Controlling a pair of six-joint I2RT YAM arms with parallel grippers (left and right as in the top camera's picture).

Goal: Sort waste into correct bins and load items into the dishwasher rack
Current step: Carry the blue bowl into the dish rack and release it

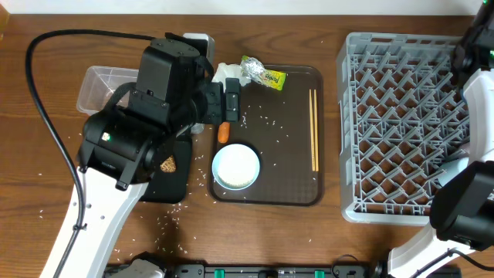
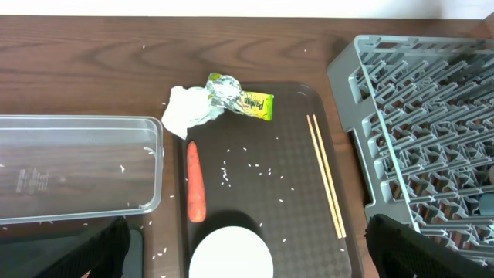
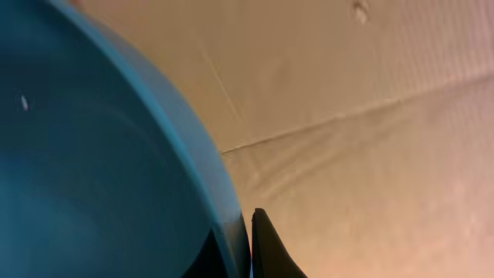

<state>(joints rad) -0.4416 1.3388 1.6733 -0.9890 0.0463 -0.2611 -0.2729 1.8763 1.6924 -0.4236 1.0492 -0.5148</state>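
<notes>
Closest to the lens, in the right wrist view, a dark blue plate fills the 9 o'clock half of the frame. Its glossy rim curves down to 6 o'clock, where the right gripper appears clenched on it. Two dark fingertips show, one on each side of the rim, against a blank beige surface. The plate looks rigid, slick and breakable, and heavy for a rim pinch, so it may swing in the grip.

The left gripper hangs spread wide and empty above the brown serving tray. On the tray's 9 o'clock side lies the orange carrot. It looks light, stiff, smooth and liable to roll — best pinched across its middle. At the tray's 12 o'clock the crumpled white tissue, soft and nearly weightless, touches the crinkly yellow-green wrapper. The chopsticks lie along the 3 o'clock side, thin and hard to get under. The white bowl sits at 6 o'clock, and rice grains are scattered between them, too fine to pinch singly.

The clear tub stands at 9 o'clock of the tray and the grey dishwasher rack at 3 o'clock. The black tray, at 7 o'clock, holds a brown food lump.

From overhead the left arm covers much of the tub and black tray, the plate is out of sight, and the right arm is cut off at the frame's edge — no cups can be made out
</notes>
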